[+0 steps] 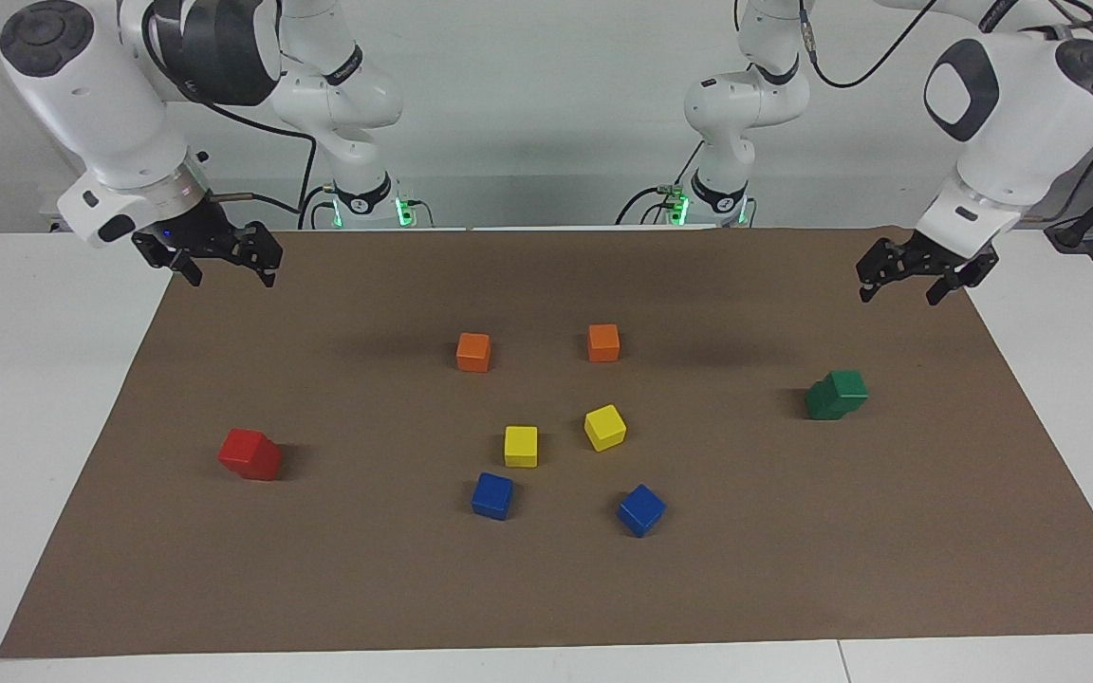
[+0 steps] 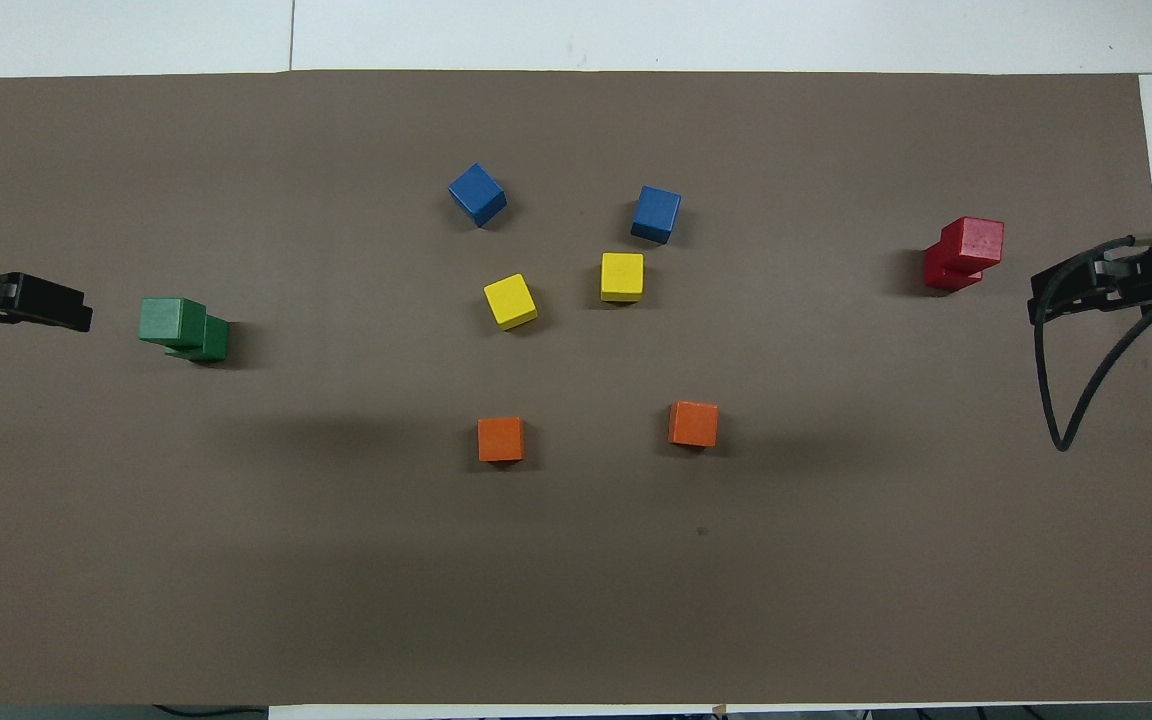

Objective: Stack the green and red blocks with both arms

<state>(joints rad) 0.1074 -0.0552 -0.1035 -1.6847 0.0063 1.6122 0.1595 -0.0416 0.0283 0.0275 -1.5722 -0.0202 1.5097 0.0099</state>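
Both stacks look built: the green stack (image 1: 836,395) sits at three o'clock on the brown mat (image 1: 546,588), the red stack (image 1: 250,454) at nine. Left gripper (image 1: 926,277) and right gripper (image 1: 219,256) hover over the mat's corners, fingers spread, empty. Little seems left.

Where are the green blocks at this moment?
The green blocks sit stacked one on the other, askew, on the brown mat toward the left arm's end of the table. The left gripper hangs empty above the mat's edge nearby.
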